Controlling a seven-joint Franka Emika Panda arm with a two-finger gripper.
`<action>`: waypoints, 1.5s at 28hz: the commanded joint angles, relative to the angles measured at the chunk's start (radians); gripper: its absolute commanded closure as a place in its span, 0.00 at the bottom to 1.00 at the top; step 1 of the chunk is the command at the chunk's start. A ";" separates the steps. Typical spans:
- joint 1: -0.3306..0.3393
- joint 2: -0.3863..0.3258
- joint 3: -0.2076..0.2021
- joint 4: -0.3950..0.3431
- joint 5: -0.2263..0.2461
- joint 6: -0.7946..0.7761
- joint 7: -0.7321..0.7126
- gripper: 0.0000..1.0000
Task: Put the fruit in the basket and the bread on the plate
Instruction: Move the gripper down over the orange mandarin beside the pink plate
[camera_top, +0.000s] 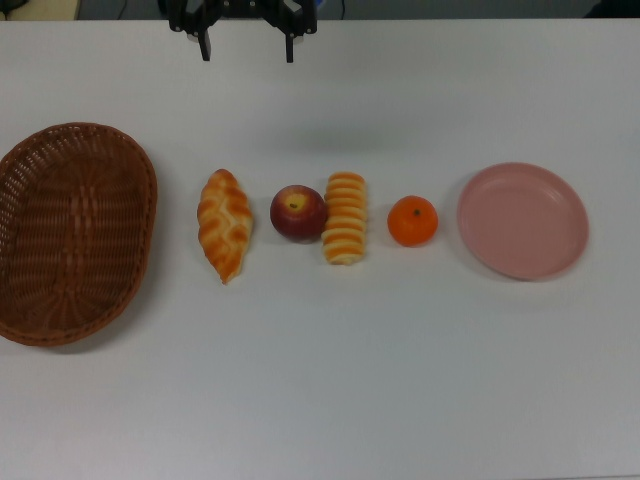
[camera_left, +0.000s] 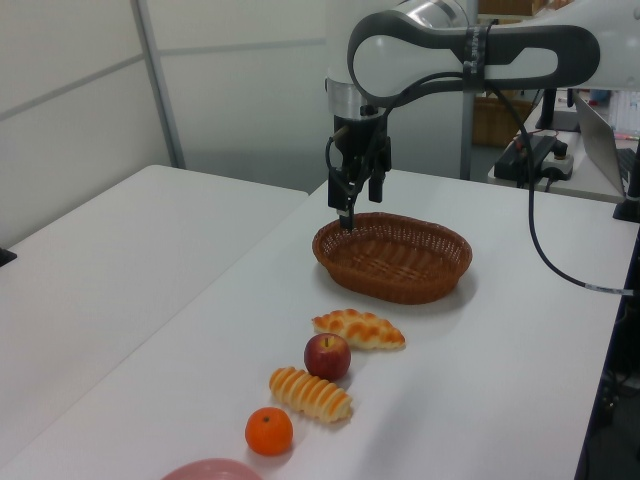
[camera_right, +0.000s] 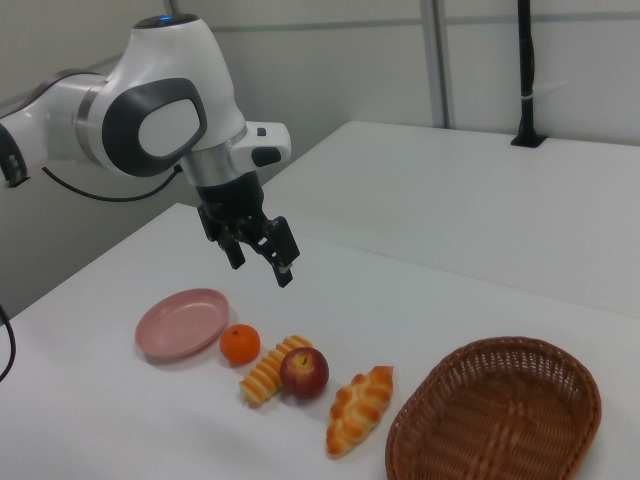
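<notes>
Nothing yet placed: gripper (camera_top: 247, 47) held high with fingers spread and empty, while braided loaf (camera_top: 225, 224), apple (camera_top: 298, 212), striped roll (camera_top: 345, 217) and mandarin (camera_top: 413, 221) lie in a row between basket (camera_top: 75, 232) and plate (camera_top: 523, 220); a descent onto one item is judged next.

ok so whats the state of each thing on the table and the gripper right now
gripper: open, empty, raised above the table
basket: empty
plate: empty
braided loaf: on the table
apple: on the table, touching the ridged roll
ridged roll: on the table
mandarin: on the table, beside the plate
</notes>
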 joint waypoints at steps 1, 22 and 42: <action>0.036 0.034 0.002 0.000 -0.017 -0.023 0.024 0.00; 0.206 0.184 0.002 -0.041 -0.103 0.204 0.236 0.00; 0.378 0.444 0.002 -0.035 -0.272 0.364 0.435 0.00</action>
